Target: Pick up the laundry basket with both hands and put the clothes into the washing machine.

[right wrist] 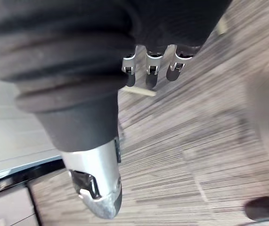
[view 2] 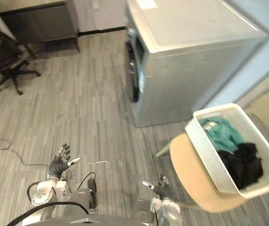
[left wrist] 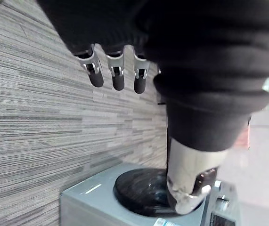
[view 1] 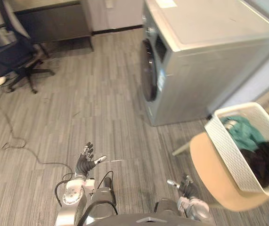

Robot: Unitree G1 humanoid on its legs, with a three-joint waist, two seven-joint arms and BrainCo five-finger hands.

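Note:
A white perforated laundry basket (view 1: 228, 149) sits on a round tan stool (view 1: 209, 172) at the right, holding a teal garment (view 1: 241, 132) and dark clothes (view 1: 264, 162). The silver washing machine (view 1: 205, 52) stands behind it, its dark round door (view 1: 148, 70) facing left. My left hand (view 1: 85, 161) hovers low over the floor at the lower left, fingers straight and spread, holding nothing. My right hand (view 1: 187, 187) is low at the bottom, just left of the stool, fingers relaxed and empty. Its wrist view shows straight fingers (right wrist: 149, 70) above the floor.
Grey striped floor (view 1: 96, 108) spreads between me and the machine. A black office chair (view 1: 16, 61) and a dark cabinet (view 1: 54, 21) stand at the far left. A thin cable (view 1: 16, 141) lies on the floor at the left. The stool's leg (view 1: 181, 149) angles out to the left.

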